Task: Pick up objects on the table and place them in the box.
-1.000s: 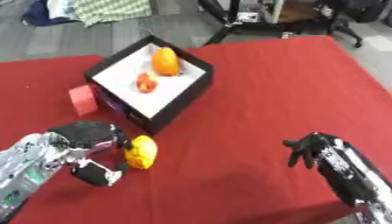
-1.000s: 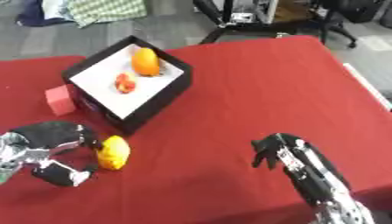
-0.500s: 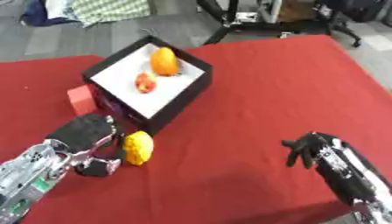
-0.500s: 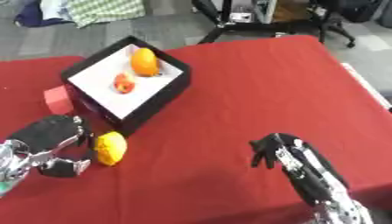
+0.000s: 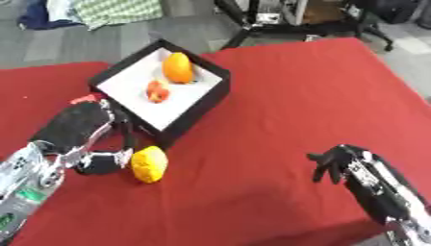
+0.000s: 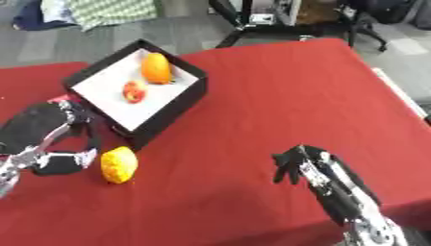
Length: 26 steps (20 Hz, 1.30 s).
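A yellow lemon-like fruit (image 5: pixel 149 164) lies on the red table just in front of the black box (image 5: pixel 198 103). The box has a white floor and holds an orange (image 5: pixel 177 68) and a small red fruit (image 5: pixel 157 91). My left hand (image 5: pixel 80 129) is open right beside the yellow fruit on its left. The thumb reaches in low against the fruit's side, and the fingers point down past the box's near corner. My right hand (image 5: pixel 349 166) hovers open over the table at the lower right, fingers hanging relaxed, holding nothing.
A red block (image 5: pixel 87 99) peeks out behind my left hand, by the box's left side. The red tablecloth (image 5: pixel 295 96) stretches wide between the box and my right hand. Past the far edge are grey floor, a checked cloth (image 5: pixel 118 9) and black stand legs (image 5: pixel 252 19).
My left hand has moved forward and up, still open beside the yellow fruit and now hiding most of the red block. The right hand has stayed about where it was.
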### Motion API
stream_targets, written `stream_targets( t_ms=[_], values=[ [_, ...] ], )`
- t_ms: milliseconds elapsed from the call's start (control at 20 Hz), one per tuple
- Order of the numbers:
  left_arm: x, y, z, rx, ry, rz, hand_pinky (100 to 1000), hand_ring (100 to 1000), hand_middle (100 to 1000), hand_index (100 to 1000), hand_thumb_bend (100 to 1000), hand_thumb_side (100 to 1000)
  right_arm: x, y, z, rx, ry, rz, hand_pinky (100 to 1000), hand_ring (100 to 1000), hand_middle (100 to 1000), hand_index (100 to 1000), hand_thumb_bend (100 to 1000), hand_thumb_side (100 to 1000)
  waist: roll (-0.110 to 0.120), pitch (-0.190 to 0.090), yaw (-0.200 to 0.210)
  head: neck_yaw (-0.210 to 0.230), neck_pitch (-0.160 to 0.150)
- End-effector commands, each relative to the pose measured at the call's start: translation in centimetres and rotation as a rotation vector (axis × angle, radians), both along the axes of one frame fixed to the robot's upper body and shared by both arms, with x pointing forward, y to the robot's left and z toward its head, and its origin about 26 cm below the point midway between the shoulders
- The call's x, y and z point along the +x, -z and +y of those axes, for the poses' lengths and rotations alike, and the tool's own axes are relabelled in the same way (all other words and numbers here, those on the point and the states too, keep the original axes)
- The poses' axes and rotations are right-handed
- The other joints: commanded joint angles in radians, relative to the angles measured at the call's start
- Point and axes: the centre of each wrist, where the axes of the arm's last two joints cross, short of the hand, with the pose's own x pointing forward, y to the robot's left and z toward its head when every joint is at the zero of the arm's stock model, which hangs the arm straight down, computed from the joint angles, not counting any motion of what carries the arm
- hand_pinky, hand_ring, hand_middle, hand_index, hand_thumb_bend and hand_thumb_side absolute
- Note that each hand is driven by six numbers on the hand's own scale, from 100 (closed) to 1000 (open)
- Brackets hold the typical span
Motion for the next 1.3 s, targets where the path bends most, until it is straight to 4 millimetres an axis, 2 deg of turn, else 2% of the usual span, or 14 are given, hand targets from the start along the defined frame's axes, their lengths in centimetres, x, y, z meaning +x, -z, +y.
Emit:
stream_targets(
  t_ms=[50,150,300,500,600,800,950,1100,1250,1300],
  values=[
    [-0.5,-2.3,0.4,0.129,0.067,0.079,860,785,803,951,223,703,0.0,-0.8,-0.1,-0.017,-0.008,-0.026,896,466,264,566,100,692,0.014,-0.003,-0.001,-0.004,-0.002],
    [-0.7,-2.6,0.4,0.254,0.095,0.127,884,824,856,990,327,794,0.0,-0.8,-0.1,-0.017,-0.009,-0.025,896,466,264,566,100,689,0.015,-0.004,-0.001,-0.005,-0.002],
    [-0.2,-1.5,0.3,0.360,0.101,0.183,890,842,880,1000,402,883,0.0,-0.8,-0.1,-0.018,-0.013,-0.026,896,466,264,566,100,686,0.015,-0.004,-0.002,-0.009,-0.002],
    [1.1,0.5,0.2,0.400,0.103,0.221,883,836,876,1000,381,851,0.0,-0.8,-0.1,-0.018,-0.013,-0.026,896,466,264,566,100,699,0.014,-0.002,-0.004,-0.010,-0.002],
    [1.9,1.7,0.2,0.395,0.100,0.237,877,828,868,993,319,815,0.0,-0.8,-0.1,-0.018,-0.013,-0.026,896,466,264,566,100,700,0.013,0.000,-0.004,-0.010,-0.002],
    [3.4,4.0,0.1,0.352,0.123,0.262,869,818,855,980,273,792,0.0,-0.8,0.0,-0.018,-0.012,-0.026,896,466,264,566,100,709,0.013,0.002,-0.005,-0.015,-0.002],
    [4.2,5.1,-0.1,0.345,0.136,0.258,860,805,834,955,272,765,0.0,-0.8,0.0,-0.018,-0.013,-0.026,896,466,264,566,100,714,0.012,0.003,-0.004,-0.019,-0.002],
    [4.7,5.5,-0.1,0.338,0.119,0.203,821,733,745,878,252,625,0.0,-0.7,0.0,-0.019,-0.012,-0.024,896,466,264,566,100,719,0.012,0.003,-0.002,-0.021,-0.002],
    [4.9,6.1,0.0,0.334,0.107,0.163,821,733,745,878,252,625,0.0,-0.7,0.0,-0.019,-0.012,-0.024,896,466,264,566,100,719,0.012,0.004,-0.002,-0.022,-0.002],
    [4.9,6.2,0.0,0.334,0.106,0.158,737,531,489,666,138,330,0.0,-0.7,0.0,-0.019,-0.011,-0.024,895,466,264,566,100,708,0.012,0.004,-0.001,-0.023,-0.002]
  ],
)
